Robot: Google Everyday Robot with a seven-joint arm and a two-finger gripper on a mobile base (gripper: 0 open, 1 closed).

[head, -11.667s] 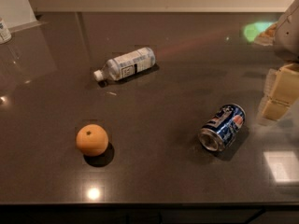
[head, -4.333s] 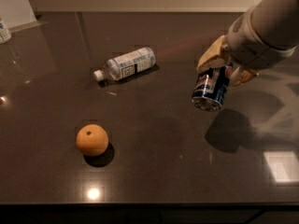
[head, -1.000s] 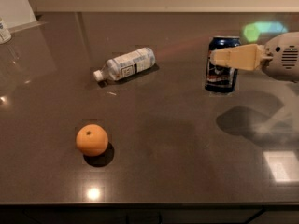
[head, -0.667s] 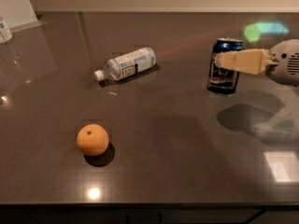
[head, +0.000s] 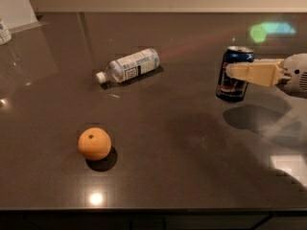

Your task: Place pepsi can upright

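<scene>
gripper: right edge, cream, blocky | wrist: pale grey, rounded, ribbed

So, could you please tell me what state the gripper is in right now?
Gripper: on the right side of the table, closed around the upright can, holding it.
</scene>
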